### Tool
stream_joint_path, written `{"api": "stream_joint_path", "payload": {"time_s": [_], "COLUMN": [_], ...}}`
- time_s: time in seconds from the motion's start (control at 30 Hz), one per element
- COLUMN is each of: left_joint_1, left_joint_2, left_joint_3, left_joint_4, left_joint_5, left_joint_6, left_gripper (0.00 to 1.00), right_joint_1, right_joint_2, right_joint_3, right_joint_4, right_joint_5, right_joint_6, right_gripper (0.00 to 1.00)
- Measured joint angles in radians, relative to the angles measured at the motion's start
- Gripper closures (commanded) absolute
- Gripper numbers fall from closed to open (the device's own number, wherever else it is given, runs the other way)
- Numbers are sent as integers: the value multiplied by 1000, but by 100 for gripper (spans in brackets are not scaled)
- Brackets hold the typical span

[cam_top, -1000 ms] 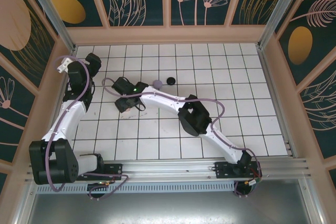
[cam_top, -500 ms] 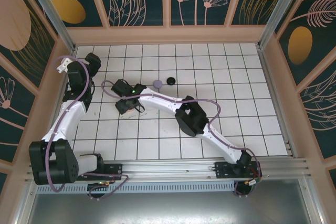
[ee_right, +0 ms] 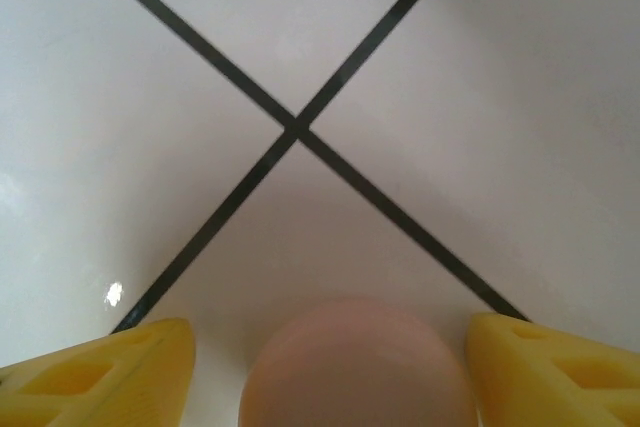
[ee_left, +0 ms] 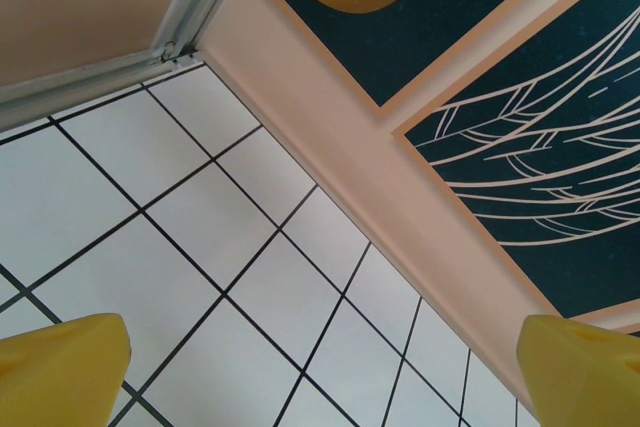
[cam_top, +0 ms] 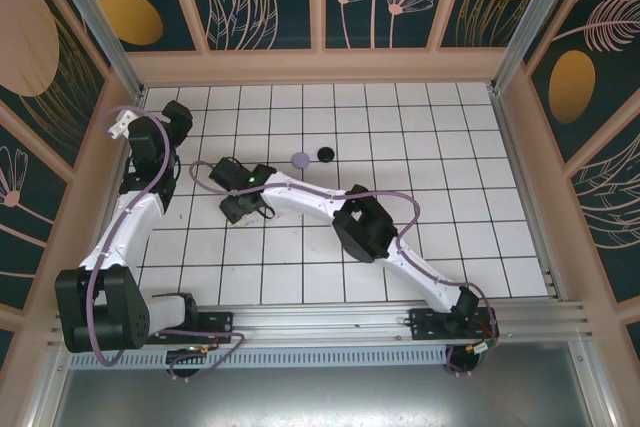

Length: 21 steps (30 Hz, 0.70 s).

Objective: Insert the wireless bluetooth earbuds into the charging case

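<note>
A pale pink rounded charging case (ee_right: pixel 355 372) lies on the white tile low between my right gripper's (ee_right: pixel 330 335) yellow fingers (ee_right: pixel 110 372). The jaws are open, with a thin gap on each side of the case. From above, my right gripper (cam_top: pixel 236 209) points down at the tiles left of centre and covers the pink case. A lilac round case (cam_top: pixel 300 160) and a black one (cam_top: pixel 325 154) lie just beyond it. My left gripper (cam_top: pixel 178 115) is raised at the far left; its fingers (ee_left: pixel 60 372) stand wide open over bare tiles. The earbuds are out of view.
The tiled floor (cam_top: pixel 420 147) is boxed in by pinkish walls (cam_top: pixel 320 65) and a metal rail (cam_top: pixel 330 319) at the near edge. My right arm's elbow (cam_top: pixel 360 229) stretches across the middle. The left wrist view faces the corner wall (ee_left: pixel 400 187).
My right arm has edged a little to the left, its gripper staying low over the pink case with the jaws barely narrower. The left arm has not moved.
</note>
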Motion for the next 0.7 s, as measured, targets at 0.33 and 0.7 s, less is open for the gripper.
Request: {"api": "stream_joint_path", "payload": {"time_s": [0.33,0.7], "left_joint_1": [0,1], "left_joint_2": [0,10], "left_joint_3": [0,19], "left_joint_4": [0,-6], "left_joint_5": [19,42], "left_joint_6": [1,28], "left_gripper": [1,1], "right_joint_1": [52,6], "right_joint_2": [-176,-248], "right_joint_3": [-213,-205], "right_joint_4": [24,72], "right_joint_5": [-72,-47], "right_joint_6": [28,-52], "right_gripper": [28,24]}}
